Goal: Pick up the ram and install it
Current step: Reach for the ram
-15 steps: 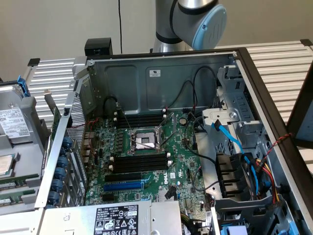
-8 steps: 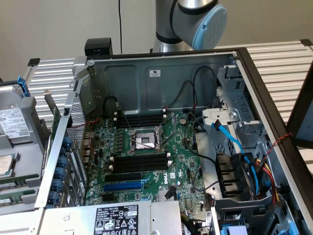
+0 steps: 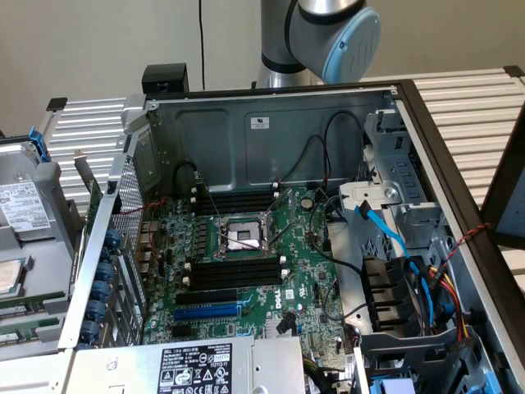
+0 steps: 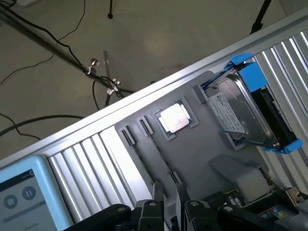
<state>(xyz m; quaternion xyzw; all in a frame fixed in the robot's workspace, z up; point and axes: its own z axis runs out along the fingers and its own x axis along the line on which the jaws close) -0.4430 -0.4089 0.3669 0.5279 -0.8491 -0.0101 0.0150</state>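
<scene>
Well, the slatted metal worktop carries everything, its ribbed aluminium running out past both frame edges. On it lies the open computer case, grey sheet steel, with the green motherboard inside. The board's long black slots stand empty, and cables hide its corner toward the exterior view's right. My arm rises behind the case, cut off by the top of the frame.

Beside the case, at the exterior view's left, sits a matte grey moulded tray. It holds a hard drive in a blue plastic bracket and a square, silvery processor.

The ram stands on edge in that tray as a narrow green strip, its long axis running roughly across the exterior view toward the case. The frame edge cuts most of it off, so I cannot make out its chips or label. From my wrist I cannot pick it out among the tray's long grooves. My gripper hangs over those grooves, black fingers apart, holding nothing.
</scene>
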